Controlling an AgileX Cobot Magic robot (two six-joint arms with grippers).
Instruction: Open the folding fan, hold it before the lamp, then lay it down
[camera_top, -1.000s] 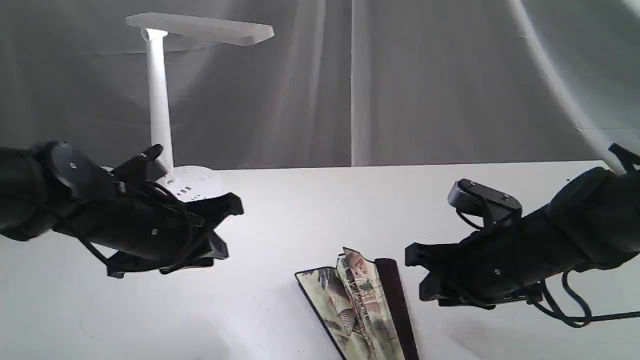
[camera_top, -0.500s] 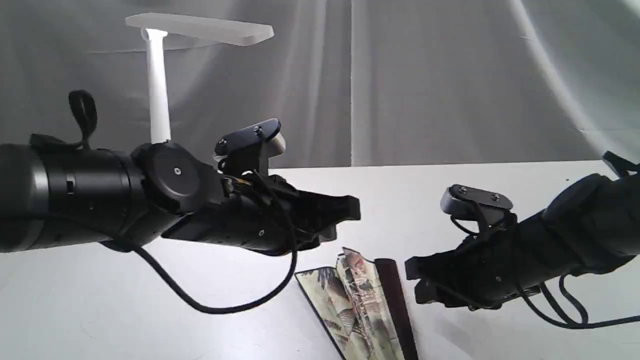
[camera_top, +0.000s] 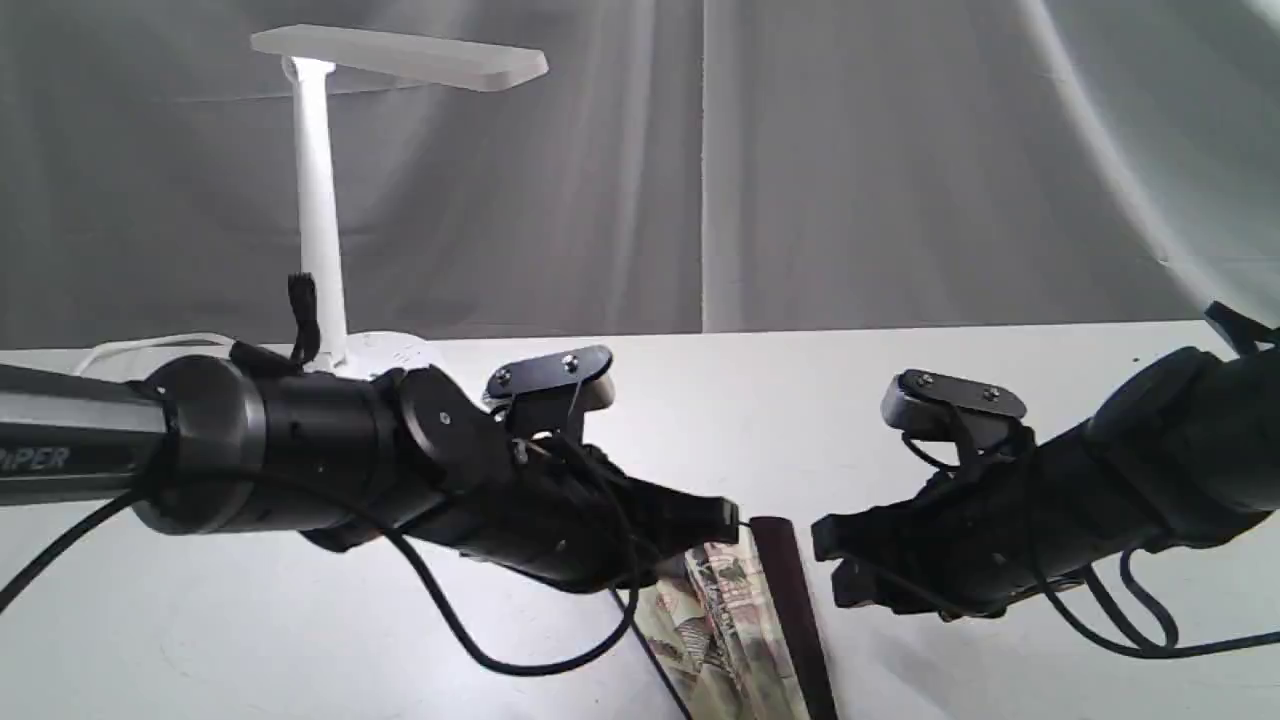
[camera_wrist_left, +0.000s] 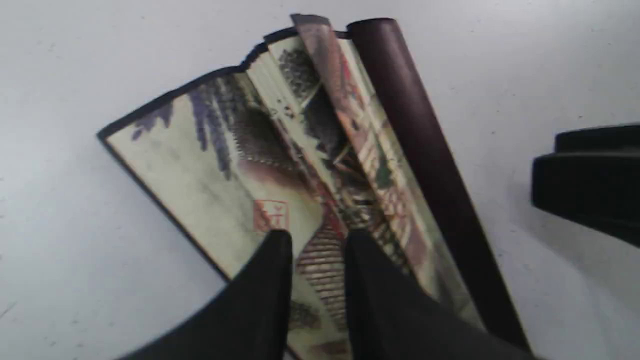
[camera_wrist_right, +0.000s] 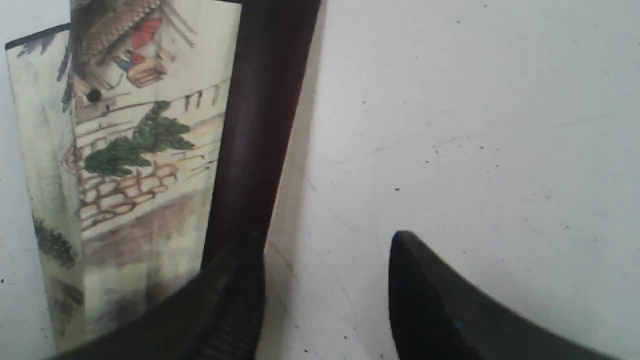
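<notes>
Landmark: the folding fan (camera_top: 715, 610), lying flat on the white table (camera_top: 700, 400), only a few pleats spread, its dark outer rib (camera_wrist_left: 420, 150) on the right arm's side.
Lamp: the lamp (camera_top: 318, 200) stands well behind the fan and off to the left arm's side, well apart from it.
Change, left arm: a second ago it hung far off to the fan's left, near the lamp's base; it has since swung across and dropped, and the left gripper (camera_wrist_left: 318, 240) is now directly over the fan's painted paper.
Left gripper, state: its two fingers (camera_wrist_left: 270, 280) stand a narrow gap apart with the painting showing between them; nothing is caught in them. Whether the tips touch the paper I cannot tell.
Change, right arm: almost none; it has kept its place just beside the fan's right edge.
Right gripper, state: the right gripper (camera_wrist_right: 325, 240) is partly open and holds nothing, one finger over the outer rib and the other over bare table beside the fan.
Change, fan: none; same spot, same small spread.
Meaning for the task: both arms have now closed in on the fan, but the left one is still approaching and the grasp comes next. Opening has not begun; holding the fan before the lamp and laying it down are both still ahead.
</notes>
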